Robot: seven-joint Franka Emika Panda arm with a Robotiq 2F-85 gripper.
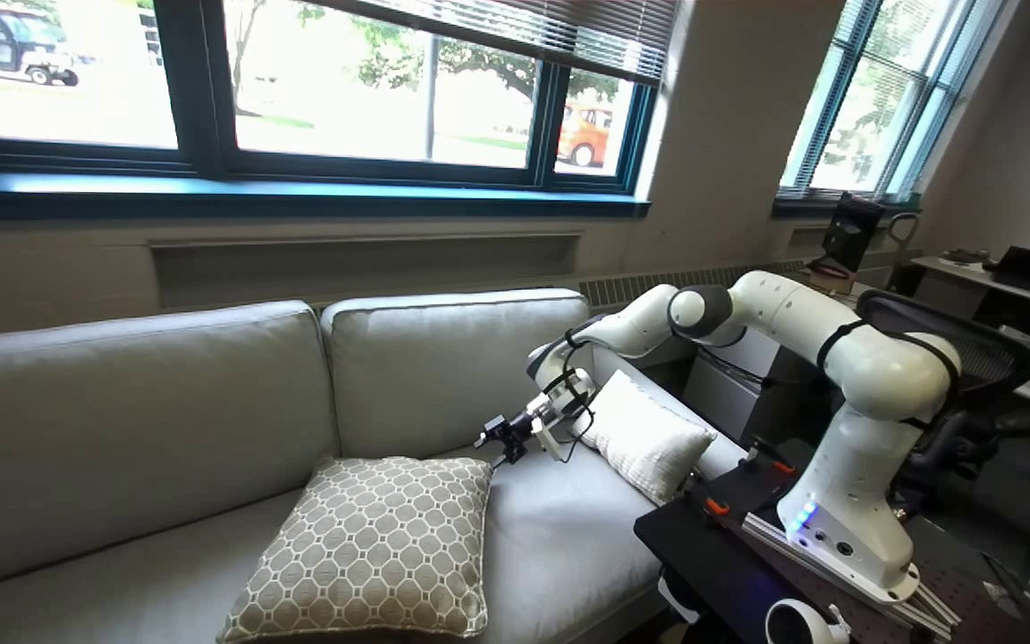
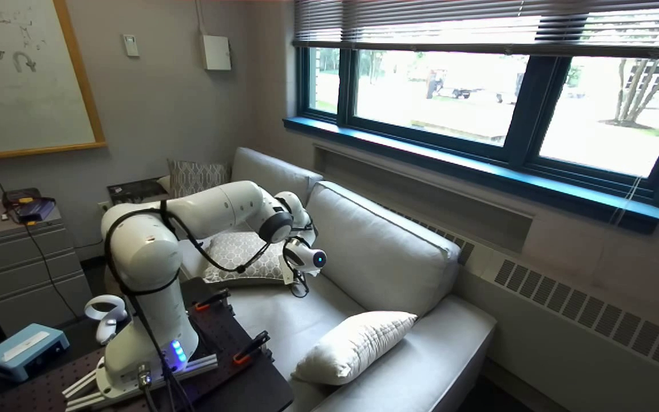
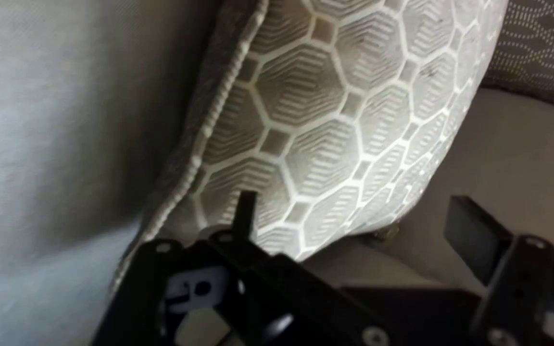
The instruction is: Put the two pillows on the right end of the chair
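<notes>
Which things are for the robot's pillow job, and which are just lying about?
For the job: tan lattice pillow; white pillow; grey sofa; the open jaws.

Just lying about, it seems: another patterned pillow farther along the sofa; blue box; black office chair.

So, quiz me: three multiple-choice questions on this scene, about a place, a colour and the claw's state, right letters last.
1. Where on the sofa does the white pillow lie?
A. Atop its back
B. At one end
C. In its middle

2. What colour are the lights on the robot's base?
A. Red
B. Green
C. Blue

3. How is the claw?
A. Open
B. Shut
C. Gripping the white pillow

1B: it sits beside the armrest in both exterior views.
2C: they glow blue in both exterior views.
3A: its sides stand apart in the wrist view.
</notes>
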